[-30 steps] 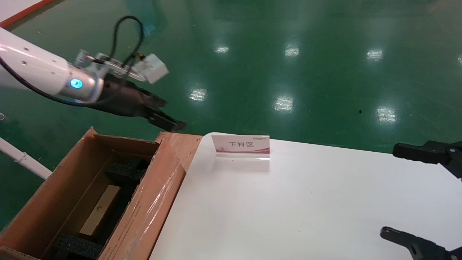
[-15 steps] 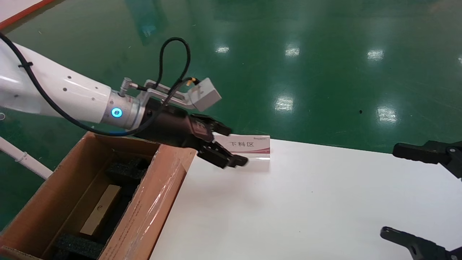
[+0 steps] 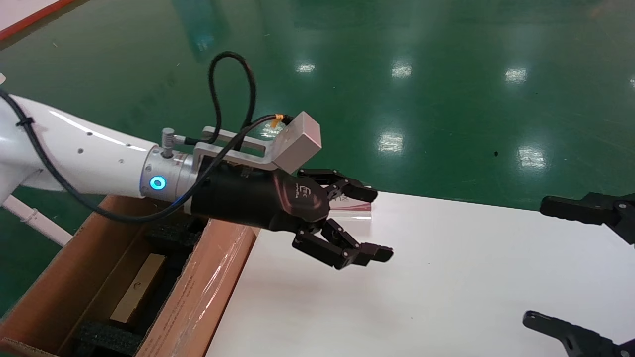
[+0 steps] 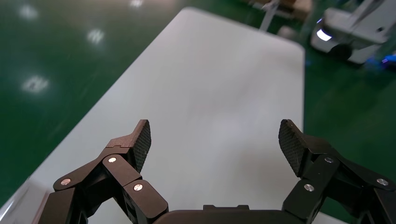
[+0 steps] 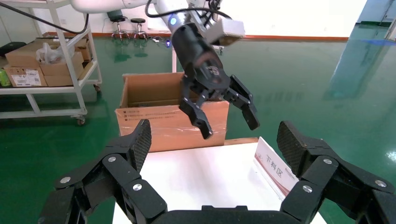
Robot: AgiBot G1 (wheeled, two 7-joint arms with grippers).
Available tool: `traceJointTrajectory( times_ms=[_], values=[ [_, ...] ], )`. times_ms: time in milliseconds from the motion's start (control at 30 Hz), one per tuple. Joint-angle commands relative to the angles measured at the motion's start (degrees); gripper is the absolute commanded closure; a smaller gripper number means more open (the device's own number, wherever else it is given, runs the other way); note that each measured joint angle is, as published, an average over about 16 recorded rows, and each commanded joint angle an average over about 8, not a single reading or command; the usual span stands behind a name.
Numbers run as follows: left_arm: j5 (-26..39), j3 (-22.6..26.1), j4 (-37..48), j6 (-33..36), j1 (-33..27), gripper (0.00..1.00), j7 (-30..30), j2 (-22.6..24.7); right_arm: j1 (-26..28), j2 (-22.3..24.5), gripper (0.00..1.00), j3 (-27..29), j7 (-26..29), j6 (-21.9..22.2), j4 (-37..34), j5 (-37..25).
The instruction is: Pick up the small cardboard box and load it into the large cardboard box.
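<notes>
The small cardboard box [image 3: 136, 290], plain brown, lies inside the large cardboard box [image 3: 213, 282] between black foam pads [image 3: 171, 235]. The large cardboard box stands open against the left end of the white table [image 3: 446, 277]; the right wrist view shows its taped side [image 5: 168, 123]. My left gripper [image 3: 375, 224] hangs open and empty over the table's far left part, to the right of the big carton. Its wrist view has only bare tabletop between the fingers [image 4: 215, 135]. My right gripper [image 3: 538, 263] rests open at the table's right edge.
A white and red sign stand [image 5: 275, 170] sits on the table's far edge, partly hidden behind the left gripper in the head view. A shelf cart with cartons [image 5: 46, 65] stands beyond the big box. Green floor surrounds the table.
The left arm has swung right and nearer, from above the big carton's far corner to over the table, open and empty throughout. The right arm has not moved.
</notes>
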Motion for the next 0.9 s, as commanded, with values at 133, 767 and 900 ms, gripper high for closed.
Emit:
traceJointTrajectory(
  times_ms=[133, 767, 900],
  values=[
    [-1.2, -10.1, -1.6, 3.3, 6.8, 0.00, 3.3, -0.2, 0.0, 0.0, 0.00, 0.1, 0.1, 0.0, 0.0, -0.1],
    [-4.9, -41.2, -6.7, 13.4, 27.9, 0.00, 13.4, -0.7, -0.1, -0.2, 0.00, 0.4, 0.3, -0.2, 0.1, -0.3],
    [-4.9, -41.1, -6.7, 13.4, 27.9, 0.00, 13.4, -0.7, -0.1, -0.2, 0.00, 0.5, 0.3, -0.2, 0.1, -0.4]
  ],
)
